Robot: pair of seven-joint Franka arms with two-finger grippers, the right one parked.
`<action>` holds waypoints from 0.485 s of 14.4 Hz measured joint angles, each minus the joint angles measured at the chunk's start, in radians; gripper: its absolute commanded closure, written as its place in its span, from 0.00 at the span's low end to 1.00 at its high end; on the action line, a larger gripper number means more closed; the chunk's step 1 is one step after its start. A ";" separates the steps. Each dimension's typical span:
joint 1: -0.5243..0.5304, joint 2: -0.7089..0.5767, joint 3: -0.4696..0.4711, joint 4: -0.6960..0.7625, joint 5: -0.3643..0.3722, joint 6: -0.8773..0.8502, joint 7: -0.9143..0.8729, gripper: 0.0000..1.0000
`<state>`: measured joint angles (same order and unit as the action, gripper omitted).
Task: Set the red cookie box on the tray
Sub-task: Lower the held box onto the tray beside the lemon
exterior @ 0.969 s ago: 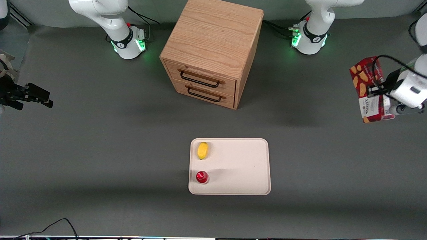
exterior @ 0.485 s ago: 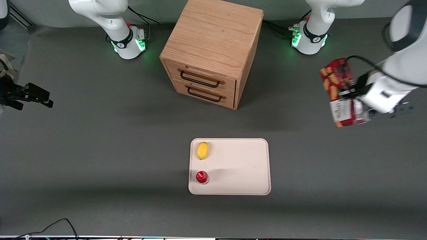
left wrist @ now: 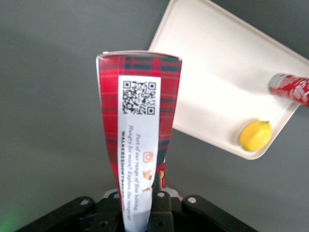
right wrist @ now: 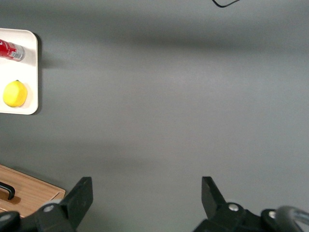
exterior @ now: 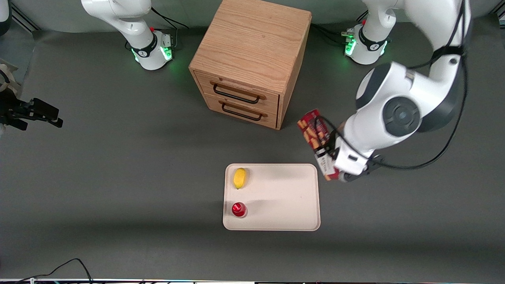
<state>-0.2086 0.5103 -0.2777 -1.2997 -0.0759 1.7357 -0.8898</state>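
Gripper: the left arm's gripper (exterior: 330, 157) is clamped on the red cookie box (exterior: 315, 138), gripping it partway along its length; from the wrist camera the box (left wrist: 140, 140) rises straight out of the black fingers at its base.
Lemon: a yellow lemon (exterior: 239, 178) lies on the tray at about ten o'clock from the tray's middle, well apart from the box.
Red can: a small round red can (exterior: 239, 209) stands on the tray at about eight o'clock from its middle, nearer the front camera than the lemon.
Tray: the cream tray (exterior: 292, 197) sits on the grey table, nearer the front camera than the wooden drawer cabinet (exterior: 250, 59); the half toward the working arm is bare.
Box position: held up in the air, tilted, at about two o'clock from the tray's middle, just off the tray's corner on the working arm's end. It is not over the tray proper and touches neither tray nor table.
Done: the pickup looks complete, and the carry has brought the box next to the tray.
Left: as I judge it, the box has to go over the bare half at roughly three o'clock, come down flat and clear of the lemon and can, and be let go.
Progress: somewhat past halfway, I'd say.
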 measured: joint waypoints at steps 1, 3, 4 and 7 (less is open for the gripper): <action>-0.014 0.047 0.000 0.046 0.015 0.016 -0.015 1.00; -0.032 0.123 0.000 0.086 0.071 0.107 -0.029 1.00; -0.037 0.153 0.000 0.085 0.102 0.164 -0.031 1.00; -0.042 0.228 0.000 0.036 0.155 0.356 -0.031 1.00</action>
<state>-0.2508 0.7383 -0.2777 -1.2642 0.0795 2.0922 -0.9204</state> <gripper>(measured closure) 0.846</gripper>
